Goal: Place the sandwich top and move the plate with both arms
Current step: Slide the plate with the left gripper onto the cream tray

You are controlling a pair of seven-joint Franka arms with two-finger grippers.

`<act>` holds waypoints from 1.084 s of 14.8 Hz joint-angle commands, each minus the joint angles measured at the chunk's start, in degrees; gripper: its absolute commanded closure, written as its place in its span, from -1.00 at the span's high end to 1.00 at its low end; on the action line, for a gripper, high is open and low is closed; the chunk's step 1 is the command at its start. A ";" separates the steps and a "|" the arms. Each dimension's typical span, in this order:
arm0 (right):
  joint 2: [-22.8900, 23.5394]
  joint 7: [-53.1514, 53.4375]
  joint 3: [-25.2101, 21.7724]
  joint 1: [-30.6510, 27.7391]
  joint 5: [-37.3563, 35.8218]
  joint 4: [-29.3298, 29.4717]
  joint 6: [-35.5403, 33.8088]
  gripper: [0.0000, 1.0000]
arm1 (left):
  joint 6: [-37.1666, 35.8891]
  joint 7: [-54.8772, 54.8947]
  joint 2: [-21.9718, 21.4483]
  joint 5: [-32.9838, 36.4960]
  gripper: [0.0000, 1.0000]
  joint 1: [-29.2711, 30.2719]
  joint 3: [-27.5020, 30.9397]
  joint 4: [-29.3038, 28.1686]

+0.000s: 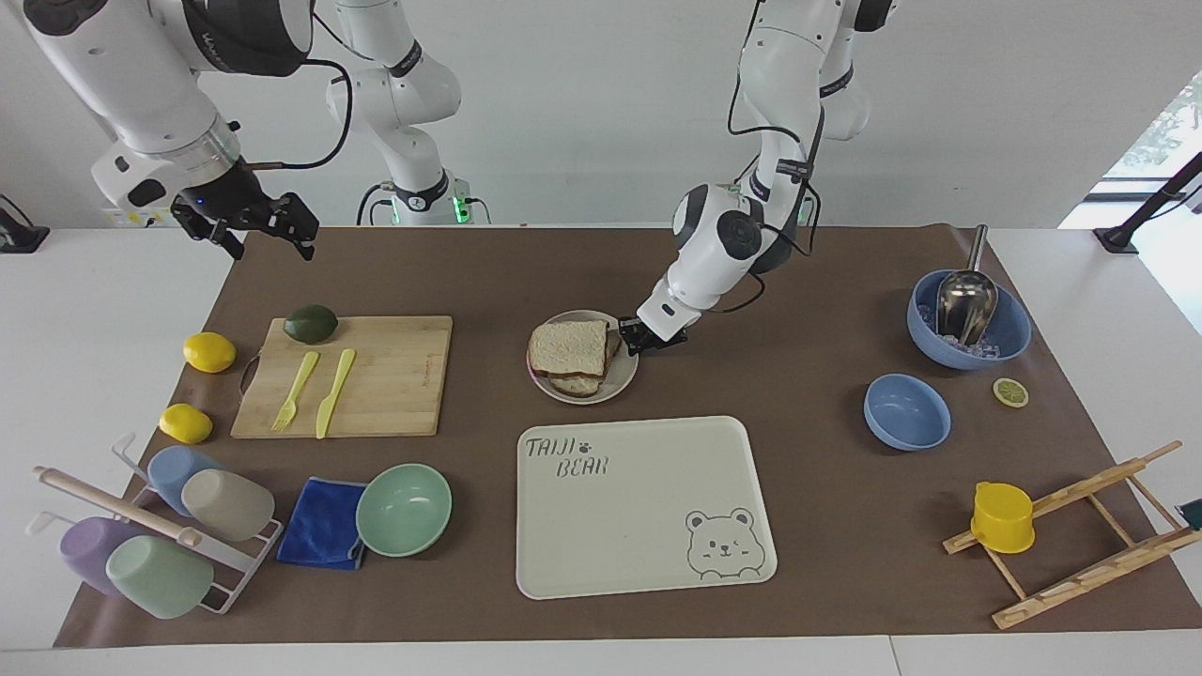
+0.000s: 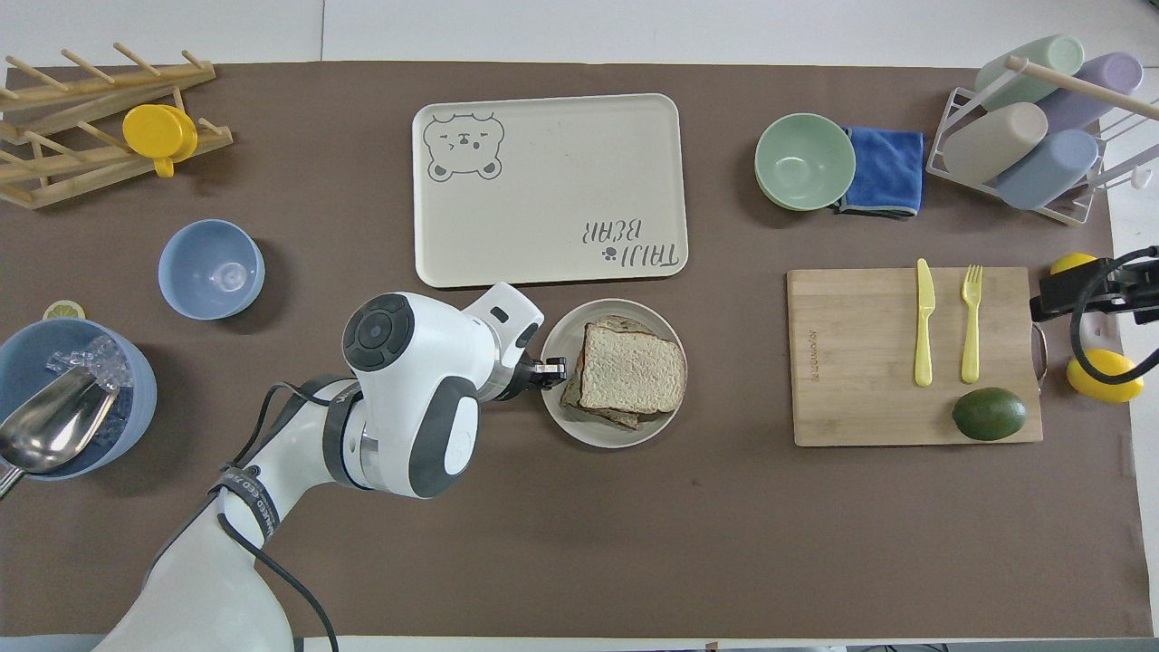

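The tray [image 1: 646,505], cream with a bear print, is the largest item; it lies flat just beside the plate [image 1: 622,385], farther from the robots, with a narrow strip of brown mat between them.

The plate is small, round, off-white with a raised rim, and sits at mid-table. On it lies the sandwich top [image 1: 567,345], a squarish pale slice with a brown crust, resting on a lower slice and offset toward the right arm's end; bare plate shows as a crescent toward the left arm's end.

The left gripper [image 1: 639,339] is low at that bare rim, jaws pressed together on the plate's edge.

Open mat lies between the plate and the cutting board [image 1: 376,376], and a wider clear stretch between the plate and the blue bowl [image 1: 906,411].

The right gripper [image 1: 252,223] hangs over the mat's edge near the lemons, jaws spread, holding nothing; that arm waits.
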 commanded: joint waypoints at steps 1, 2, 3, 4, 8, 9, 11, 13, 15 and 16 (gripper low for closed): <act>-0.16 -1.17 0.34 -0.09 -0.89 0.75 -0.30 1.00 | -1.41 -0.47 -1.41 -2.38 -1.00 0.03 0.89 -0.34; -0.16 -1.00 0.34 0.00 -0.89 0.66 -0.30 1.00 | -3.61 -0.38 -2.46 -2.39 -1.00 1.43 0.97 0.44; -0.24 -0.65 0.34 0.00 -0.89 0.57 -0.21 1.00 | -6.06 -0.38 -2.99 -2.39 -1.00 3.10 0.98 1.93; -0.33 -0.64 0.34 0.00 -0.89 0.48 -0.30 1.00 | -9.31 -0.55 -3.08 -2.39 -1.00 4.68 0.98 4.47; -0.51 -0.55 0.87 0.00 -0.72 -0.13 -0.21 1.00 | -17.33 -3.09 0.68 -2.65 -1.00 10.84 1.15 17.30; -0.68 -0.55 0.87 -0.09 -0.72 -0.31 -0.30 1.00 | -17.34 -3.28 1.65 -2.65 -1.00 11.46 1.41 19.15; -0.95 -0.64 0.78 -0.09 -0.72 -0.66 -0.30 1.00 | -18.21 -3.28 5.24 -2.74 -1.00 14.18 1.41 24.33; -0.95 -0.64 0.78 -0.18 -0.63 -0.66 -0.30 1.00 | -21.54 -5.37 12.35 -2.39 -1.00 15.41 1.76 33.19; -0.95 -0.64 0.78 -0.18 -0.63 -0.66 -0.30 1.00 | -21.99 -8.54 17.81 -2.04 -1.00 16.03 2.64 40.06; -0.95 -0.64 0.78 -0.44 -0.63 -0.66 -0.30 1.00 | -21.13 -8.64 19.66 -1.95 -1.00 16.30 3.60 41.13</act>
